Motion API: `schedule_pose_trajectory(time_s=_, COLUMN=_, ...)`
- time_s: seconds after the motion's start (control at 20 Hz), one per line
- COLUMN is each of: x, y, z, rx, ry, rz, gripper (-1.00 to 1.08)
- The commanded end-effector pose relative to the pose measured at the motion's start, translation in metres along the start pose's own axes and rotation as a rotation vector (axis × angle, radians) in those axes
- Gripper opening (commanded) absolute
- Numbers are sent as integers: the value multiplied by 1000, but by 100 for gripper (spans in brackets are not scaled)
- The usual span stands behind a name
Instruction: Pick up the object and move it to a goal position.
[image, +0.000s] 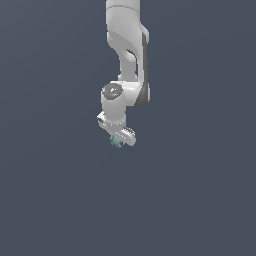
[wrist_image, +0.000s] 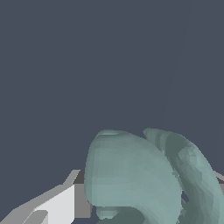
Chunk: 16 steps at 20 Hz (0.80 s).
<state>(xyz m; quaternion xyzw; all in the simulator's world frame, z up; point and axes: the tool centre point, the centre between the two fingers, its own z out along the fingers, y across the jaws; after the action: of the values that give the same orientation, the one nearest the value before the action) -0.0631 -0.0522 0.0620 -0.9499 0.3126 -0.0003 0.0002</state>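
The object is a small lumpy pale teal-green thing that peeks out from under the white hand in the exterior view. In the wrist view the object fills the lower middle, close to the lens, with a grey-white finger pressed against one side and a sliver of the other finger at its far side. My gripper hangs from the white arm near the middle of the exterior view, shut on the object. Whether the object touches the ground is not clear.
A flat, uniform dark blue-grey surface surrounds the arm on every side. No other objects, containers or edges show in either view.
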Motion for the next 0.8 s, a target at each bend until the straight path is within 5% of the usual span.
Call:
schedule_pose_trajectory(time_s=0.0, x=7, y=1, z=-12, rx=0, ry=1, rz=0, gripper=-100)
schedule_pose_trajectory(time_s=0.75, x=80, y=8, z=-133, rx=-1, ry=1, rz=1, gripper=-100)
